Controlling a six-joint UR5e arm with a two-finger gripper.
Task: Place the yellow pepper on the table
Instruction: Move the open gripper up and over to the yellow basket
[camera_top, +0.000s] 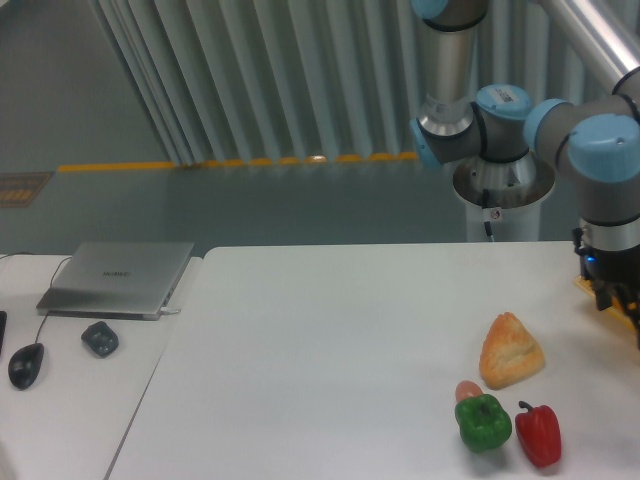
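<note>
At the right edge of the view we see only the upper part of the gripper (622, 300), a black body with a small blue light, and the fingers are cut by the frame, so we cannot tell if they are wide, narrow or holding something. Behind it there is a small strip of yellow (probably the rim of a basket, but too little shows to be sure). The yellow pepper we cannot find in this view. Above the gripper the arm (605, 170) rises with grey links and light blue joint caps, going up and to the left out of the top of the frame. On the white table (330, 360), to the left of the gripper and apart from it, lies the orange-tan triangular bread piece (511, 351). Nearer to us stand the green pepper (484, 422) and the red pepper (539, 434), side by side, with a small reddish-orange thing (467, 391) just behind the green one. Far on the left, on the narrower desk (70, 400), we see a closed laptop (118, 277), a dark mouse (26, 365) and one small dark object (100, 339).
</note>
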